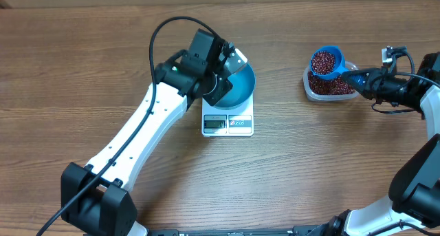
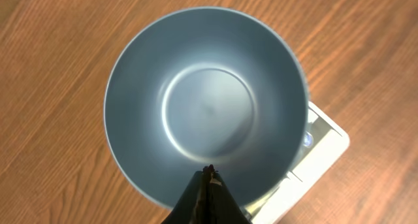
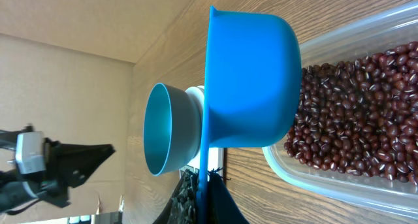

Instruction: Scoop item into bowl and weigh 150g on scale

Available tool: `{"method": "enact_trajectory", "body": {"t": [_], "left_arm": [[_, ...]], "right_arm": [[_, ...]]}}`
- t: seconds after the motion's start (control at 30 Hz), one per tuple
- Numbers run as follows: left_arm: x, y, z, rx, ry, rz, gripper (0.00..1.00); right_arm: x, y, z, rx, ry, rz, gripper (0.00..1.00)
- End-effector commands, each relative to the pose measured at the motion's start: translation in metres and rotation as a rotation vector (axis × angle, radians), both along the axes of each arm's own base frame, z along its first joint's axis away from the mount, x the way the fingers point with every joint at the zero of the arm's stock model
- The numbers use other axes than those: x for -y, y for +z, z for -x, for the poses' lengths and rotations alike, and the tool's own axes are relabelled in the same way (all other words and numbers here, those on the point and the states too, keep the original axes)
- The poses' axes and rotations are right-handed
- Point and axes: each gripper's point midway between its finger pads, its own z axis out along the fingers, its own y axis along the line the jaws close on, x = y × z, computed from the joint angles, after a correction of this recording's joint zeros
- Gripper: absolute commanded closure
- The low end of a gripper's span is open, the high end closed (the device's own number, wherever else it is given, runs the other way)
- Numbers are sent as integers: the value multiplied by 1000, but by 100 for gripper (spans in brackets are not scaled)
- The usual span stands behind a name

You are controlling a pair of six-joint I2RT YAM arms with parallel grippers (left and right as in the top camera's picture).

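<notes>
Closest to my overhead camera is the left arm (image 1: pixel 137 133), rising from the near-left corner and reaching across the wooden table (image 1: pixel 69 57) to its middle. The right arm (image 1: pixel 419 91) comes in from the right edge.

At the middle of the table sits the white scale (image 1: pixel 228 124), its display side towards me; I cannot read the digits. The light blue bowl (image 2: pixel 130 87) stands upright on it and covers most of the platform, its smooth blue bottom showing all the way across. The left gripper (image 2: pixel 208 170) hangs over the bowl's rim, fingers pressed together to a point with nothing between them that I can see.

Well off to the right lies the clear plastic tub (image 1: pixel 313 90), filled with dark red-brown beans (image 3: pixel 353 113). The right gripper (image 3: pixel 204 185) is clamped on the long handle of the small blue scoop (image 3: pixel 251 74). From above I see the scoop's cup, heaped with beans, held over the tub's far left corner. From the wrist view the bowl and scale show beyond the cup.
</notes>
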Motion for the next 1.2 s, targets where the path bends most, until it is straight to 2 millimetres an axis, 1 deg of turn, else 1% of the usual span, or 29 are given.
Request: {"method": "enact_trajectory", "body": {"t": [0.0,0.03,0.07,0.17,0.23,0.3,0.37,0.4,0.47,0.53,0.57,0.67,0.83,0.97,1.07,1.17], "left_arm": [[8,26,4,-10,-15,53,96],[8,30,7,-21,-20,59,95],[8,33,11,-28,-25,66,86],[3,48,24,-29,-27,80,53],[-1,63,34,-11,-31,93,34],[-7,82,45,32,-38,109,22],[-12,96,54,69,-46,123,9],[-15,101,60,84,-47,131,0],[-21,107,71,106,-47,142,0],[-26,103,80,112,-42,150,0],[-29,99,85,112,-35,157,0],[-34,75,98,101,-6,188,0],[-36,36,111,108,11,220,0],[-39,3,121,45,16,187,0],[-43,-12,126,-5,17,156,0],[-43,-15,128,-11,-5,136,0]], "right_arm": [[0,-1,0,14,5,-7,96],[1,-1,0,14,5,-6,96],[1,-1,0,12,4,-4,96],[1,-2,0,10,3,-1,96],[1,-2,0,11,3,-1,96],[1,-2,0,11,3,-1,96],[1,-2,0,11,3,-1,96],[1,-2,0,10,3,-1,96],[1,-2,0,10,3,-2,96],[1,-2,0,10,3,-2,96],[1,-2,0,9,3,-2,96],[1,-2,1,9,3,-3,96],[0,-2,1,3,3,-6,96],[0,-2,2,-3,3,-9,96],[0,-2,2,-3,3,-9,96],[0,-2,2,-3,3,-9,96]]}}
